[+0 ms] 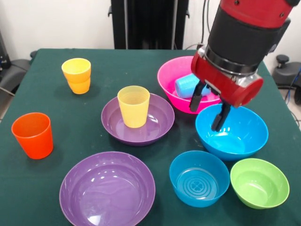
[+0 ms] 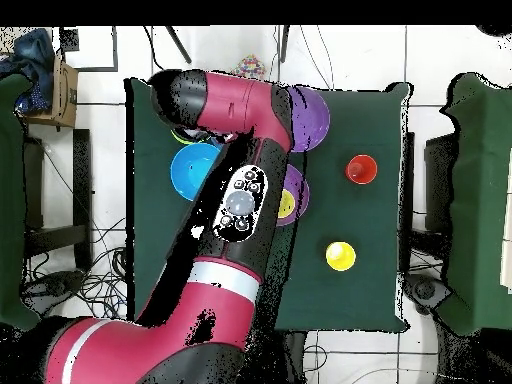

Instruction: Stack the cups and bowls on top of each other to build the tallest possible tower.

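My gripper point(image 1: 205, 118) is open and empty, hanging over the near rim of the big pink bowl point(image 1: 170, 80) and the far rim of the big blue bowl point(image 1: 235, 136). A light blue cup point(image 1: 188, 85) lies on its side in the pink bowl. A pale yellow ribbed cup point(image 1: 134, 106) stands in the far purple bowl point(image 1: 157, 123). The second purple bowl point(image 1: 107, 188) is empty at the front. An amber-yellow cup stands at the far left. An orange cup point(image 1: 33, 135) stands at the left. A small blue bowl point(image 1: 199, 178) and a small green bowl point(image 1: 259, 182) sit at the front right.
In the overhead view the arm point(image 2: 240, 200) hides the gripper and most bowls. The big blue bowl point(image 2: 190, 170), a purple bowl point(image 2: 312, 118), the orange cup point(image 2: 361, 169) and the amber-yellow cup point(image 2: 340, 256) still show there. The green table point(image 1: 56, 179) has its far edge behind the pink bowl.
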